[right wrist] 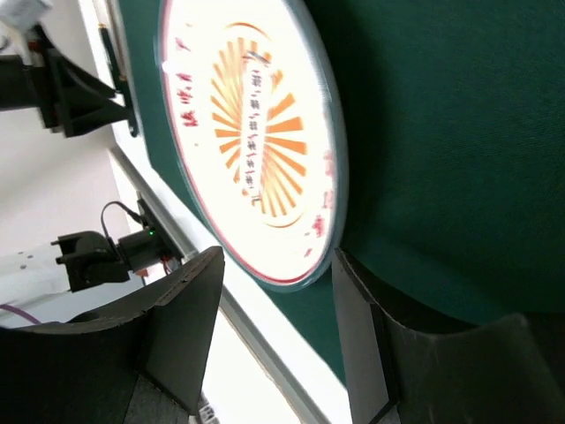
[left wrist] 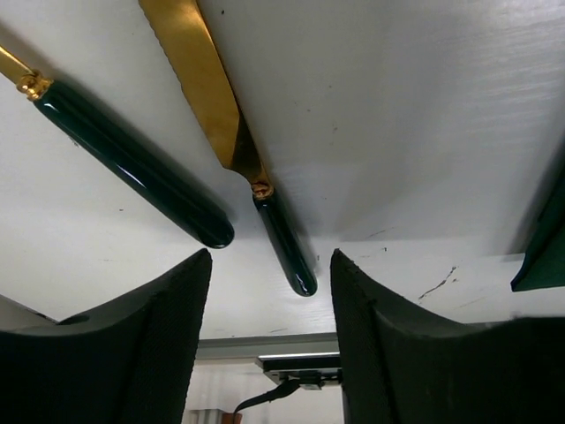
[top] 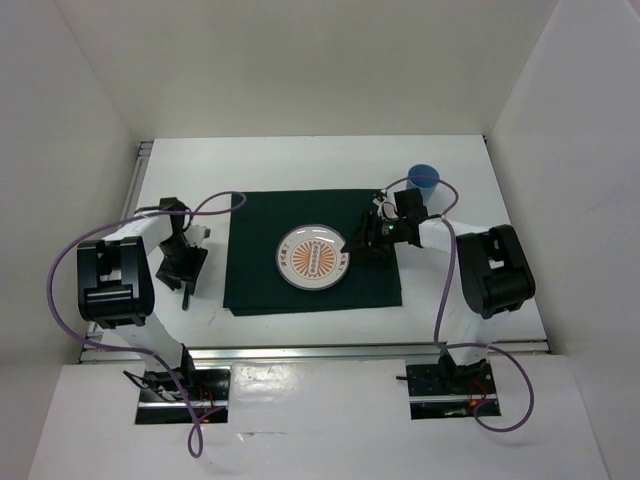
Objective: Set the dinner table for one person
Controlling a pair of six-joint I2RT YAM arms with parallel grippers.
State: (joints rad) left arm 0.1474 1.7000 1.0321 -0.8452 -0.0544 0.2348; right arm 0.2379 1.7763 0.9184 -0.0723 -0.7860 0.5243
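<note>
The dinner table [top: 300, 160] is white, with a dark green cloth [top: 255, 280] spread on its middle. A round plate [top: 315, 257] with an orange sunburst pattern lies flat on the cloth. My right gripper [right wrist: 278, 256] stands open at the plate's [right wrist: 247, 132] right rim, its jaws either side of the rim and holding nothing. Left of the cloth, a knife [left wrist: 199, 79] with a gold blade and dark green handle lies on the table. My left gripper [left wrist: 271, 254] is open just over the handle's end, not touching it. A second green-handled utensil [left wrist: 132, 163] lies beside the knife.
A blue cup [top: 423, 180] stands upright on the table off the cloth's far right corner, behind the right arm. Aluminium rails [top: 350, 350] run along the near and left edges. White walls enclose the table on three sides.
</note>
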